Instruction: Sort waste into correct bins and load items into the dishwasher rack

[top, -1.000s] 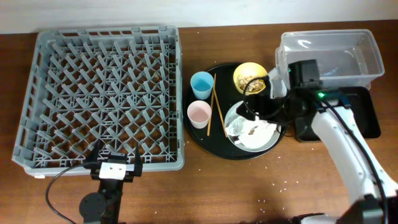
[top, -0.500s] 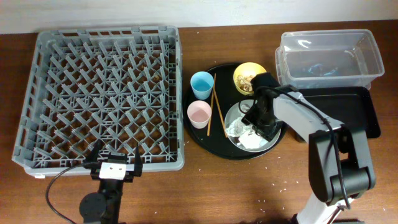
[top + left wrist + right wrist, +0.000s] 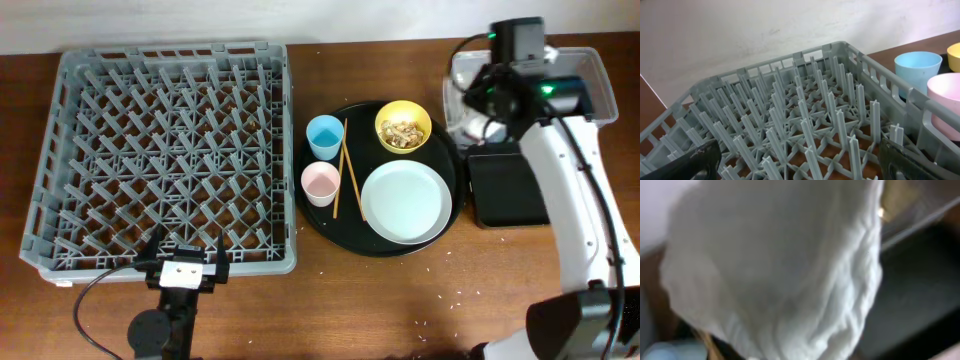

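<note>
My right gripper (image 3: 490, 118) is shut on the crumpled white napkin (image 3: 486, 129), held at the left end of the clear tub (image 3: 585, 95), beside the shallow black tray (image 3: 510, 190). The napkin (image 3: 780, 270) fills the right wrist view and hides the fingers. On the round black tray (image 3: 335, 228) sit the bare plate (image 3: 406, 202), the yellow bowl (image 3: 403, 112) with food scraps (image 3: 403, 132), the blue cup (image 3: 324, 135), the pink cup (image 3: 320, 184) and the chopsticks (image 3: 349, 170). My left gripper (image 3: 185, 272) (image 3: 800, 172) stands open at the front edge of the grey rack (image 3: 165, 150).
The left wrist view looks across the rack's (image 3: 790, 115) pegs to the blue cup (image 3: 917, 67) and pink cup (image 3: 945, 100). A cable loops from the left gripper's wrist back beside the left arm. The right arm reaches over the shallow black tray.
My right gripper shut on the napkin on the plate and carried it up and right to the clear tub. The plate is now bare. The left arm has not moved.
</note>
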Controlling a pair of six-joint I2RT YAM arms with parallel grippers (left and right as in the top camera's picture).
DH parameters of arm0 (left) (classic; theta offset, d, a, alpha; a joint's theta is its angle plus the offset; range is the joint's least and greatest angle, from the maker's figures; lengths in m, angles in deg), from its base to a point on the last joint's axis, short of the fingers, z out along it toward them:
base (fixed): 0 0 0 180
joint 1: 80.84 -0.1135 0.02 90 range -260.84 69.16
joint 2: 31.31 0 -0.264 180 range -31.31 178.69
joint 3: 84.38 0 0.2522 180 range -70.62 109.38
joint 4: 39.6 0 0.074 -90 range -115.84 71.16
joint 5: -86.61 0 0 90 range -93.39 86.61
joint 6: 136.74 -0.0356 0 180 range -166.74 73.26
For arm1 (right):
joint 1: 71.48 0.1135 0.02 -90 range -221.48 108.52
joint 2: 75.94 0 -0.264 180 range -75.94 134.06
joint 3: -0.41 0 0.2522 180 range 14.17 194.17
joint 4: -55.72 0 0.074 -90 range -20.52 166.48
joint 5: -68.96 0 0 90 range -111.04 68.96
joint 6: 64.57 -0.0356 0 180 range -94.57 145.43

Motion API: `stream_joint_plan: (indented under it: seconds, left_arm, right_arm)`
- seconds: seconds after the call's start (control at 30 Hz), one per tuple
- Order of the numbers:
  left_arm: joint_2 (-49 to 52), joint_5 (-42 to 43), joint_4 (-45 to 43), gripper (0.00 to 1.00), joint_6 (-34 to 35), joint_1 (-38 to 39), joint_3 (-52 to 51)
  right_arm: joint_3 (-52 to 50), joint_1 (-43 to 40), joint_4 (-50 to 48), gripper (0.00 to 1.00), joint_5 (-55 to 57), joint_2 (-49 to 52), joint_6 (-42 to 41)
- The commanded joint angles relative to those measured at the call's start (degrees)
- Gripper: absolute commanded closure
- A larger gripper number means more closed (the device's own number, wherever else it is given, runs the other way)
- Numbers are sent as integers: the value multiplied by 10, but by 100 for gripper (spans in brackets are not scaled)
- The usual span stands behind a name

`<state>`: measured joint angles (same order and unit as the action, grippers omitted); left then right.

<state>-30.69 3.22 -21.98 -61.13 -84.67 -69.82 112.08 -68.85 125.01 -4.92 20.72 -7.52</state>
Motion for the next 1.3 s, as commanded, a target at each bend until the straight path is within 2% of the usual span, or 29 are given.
stream_joint_plan:
  seconds: [0.0, 0.1, 0.27, 0.3, 0.33, 0.37, 0.4, 0.43, 0.47, 0.53, 0.6, 0.63, 0.67, 0.77, 0.83, 0.93, 1.07, 1.27]
  left_arm:
    - [-2, 0, 2, 1, -7, -3, -3]
    - [-2, 0, 2, 1, -7, -3, -3]
    - [-2, 0, 2, 1, -7, -3, -3]
    - [-2, 0, 2, 1, -7, -3, -3]
    - [-2, 0, 2, 1, -7, -3, -3]
    - [-2, 0, 2, 1, -7, -3, -3]
    - [-2, 0, 2, 1, -7, -3, -3]
    - [-2, 0, 2, 1, -7, -3, -3]
    - [-2, 0, 2, 1, -7, -3, -3]
    - [-2, 0, 2, 1, -7, -3, -3]
    - [-2, 0, 2, 1, -7, -3, -3]
    - [-2, 0, 2, 1, -7, -3, -3]
    - [-2, 0, 2, 1, -7, -3, -3]
    - [-2, 0, 2, 1, -7, -3, -3]
    - [-2, 0, 2, 1, -7, -3, -3]
    - [-2, 0, 2, 1, -7, -3, -3]
    - [-2, 0, 2, 1, -7, -3, -3]
    - [-2, 0, 2, 1, -7, -3, -3]
  right_arm:
    - [3, -61, -103, 96, 71, 53, 2]
    - [2, -94, -222, 96, 71, 141, 15]
    - [2, -102, -299, 96, 71, 183, 28]
    - [2, -102, -314, 93, 71, 183, 27]
    - [2, -102, -329, 85, 71, 188, 27]
    - [2, -102, -336, 67, 71, 196, 27]
    - [2, -102, -337, 27, 71, 204, 28]
    - [2, -102, -333, 1, 71, 207, 28]
    - [2, -102, -330, 1, 71, 207, 28]
    - [5, -101, -324, 1, 69, 188, 82]
    - [20, -93, -289, 1, 9, 139, 148]
    - [21, -77, -247, 0, -146, 89, 193]
    - [21, -13, -209, 10, -242, 80, 209]
    - [21, 107, -170, 11, -127, 101, 250]
    - [21, 150, -153, 15, -89, 126, 271]
    - [21, 158, -137, 28, -90, 171, 283]
    - [20, 158, -129, 51, -90, 229, 285]
    - [20, 158, -146, 59, -90, 304, 280]
